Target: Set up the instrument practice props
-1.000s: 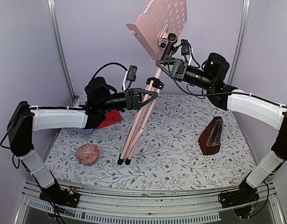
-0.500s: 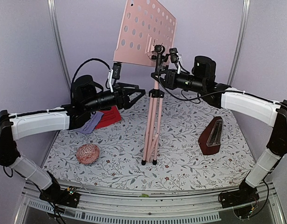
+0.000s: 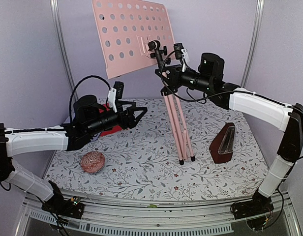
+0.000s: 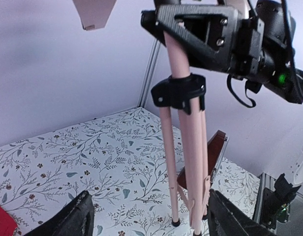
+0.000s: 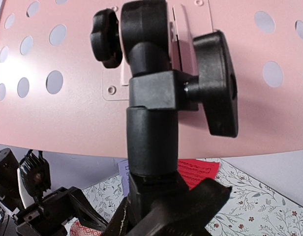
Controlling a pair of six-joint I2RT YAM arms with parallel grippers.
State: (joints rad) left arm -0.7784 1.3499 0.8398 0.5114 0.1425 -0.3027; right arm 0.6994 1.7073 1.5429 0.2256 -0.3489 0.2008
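The pink music stand (image 3: 175, 123) leans with its folded legs together, feet on the cloth at centre right. Its hole-perforated desk (image 3: 132, 37) is at the top, facing left. My right gripper (image 3: 165, 78) is shut on the pole just under the desk's black joint (image 5: 151, 142). My left gripper (image 3: 138, 114) is open and empty, left of the stand and apart from it; its fingers (image 4: 73, 219) frame the legs (image 4: 183, 147). The dark red-brown metronome (image 3: 224, 143) stands at the right. A red page (image 3: 111, 127) lies behind my left arm, and a lavender page (image 5: 123, 172) lies beside it.
A pink-red patterned ball (image 3: 93, 162) lies at the front left on the floral cloth (image 3: 151, 172). Metal frame posts (image 3: 63, 49) stand at the back corners against lavender walls.
The stand has swung from leaning right to leaning left, and its feet have shifted right. The desk has turned to face left. My left gripper has drawn back left and lower, away from the pole.
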